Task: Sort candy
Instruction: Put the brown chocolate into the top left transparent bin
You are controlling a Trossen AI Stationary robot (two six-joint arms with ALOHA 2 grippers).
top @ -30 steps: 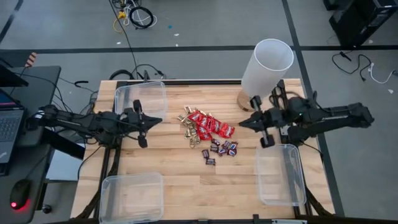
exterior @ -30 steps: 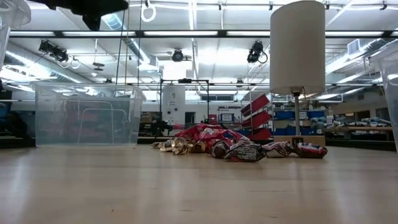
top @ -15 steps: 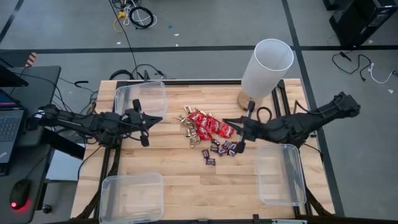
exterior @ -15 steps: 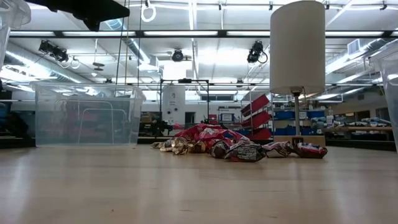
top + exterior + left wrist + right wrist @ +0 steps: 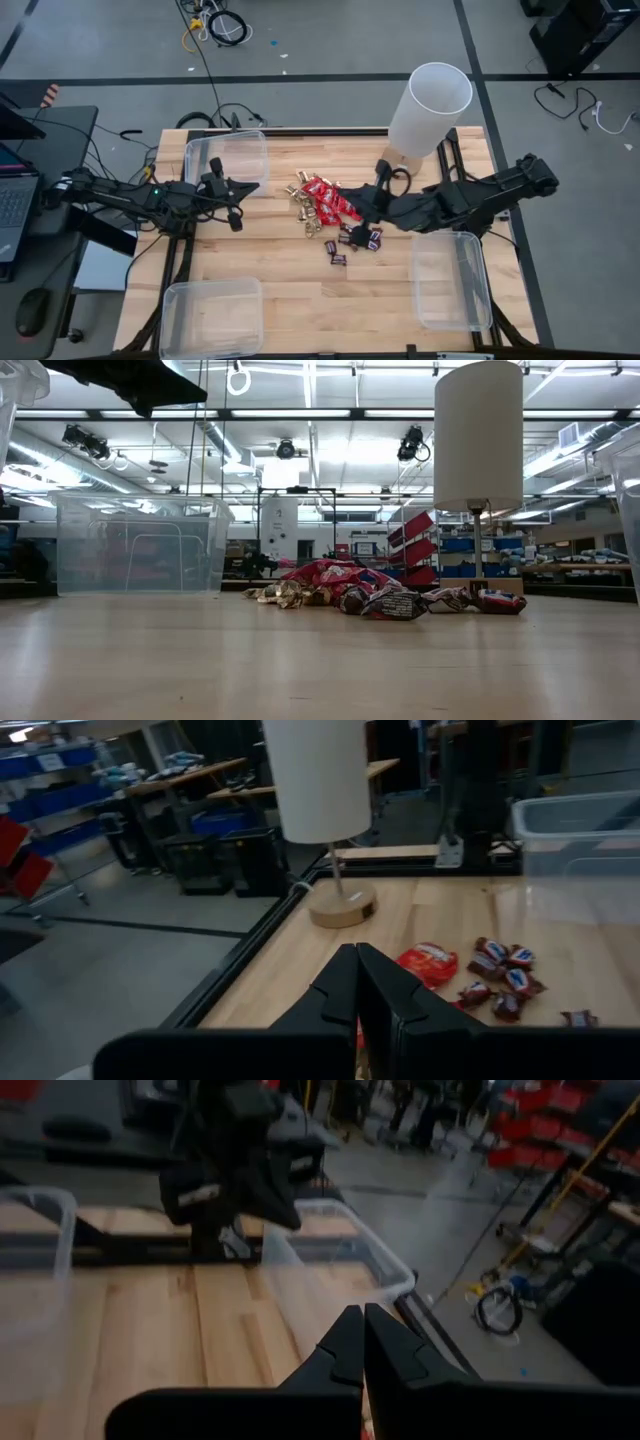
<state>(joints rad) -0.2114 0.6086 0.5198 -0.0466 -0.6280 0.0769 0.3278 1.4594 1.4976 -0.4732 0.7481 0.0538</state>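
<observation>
Glossy red, crinkled gold and dark candy [image 5: 335, 212] heaped on pale wood.

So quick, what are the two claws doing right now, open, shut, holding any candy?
Left gripper: shut, holding nothing, beside a bin.
Right gripper: shut, holding nothing, over the candy.
</observation>
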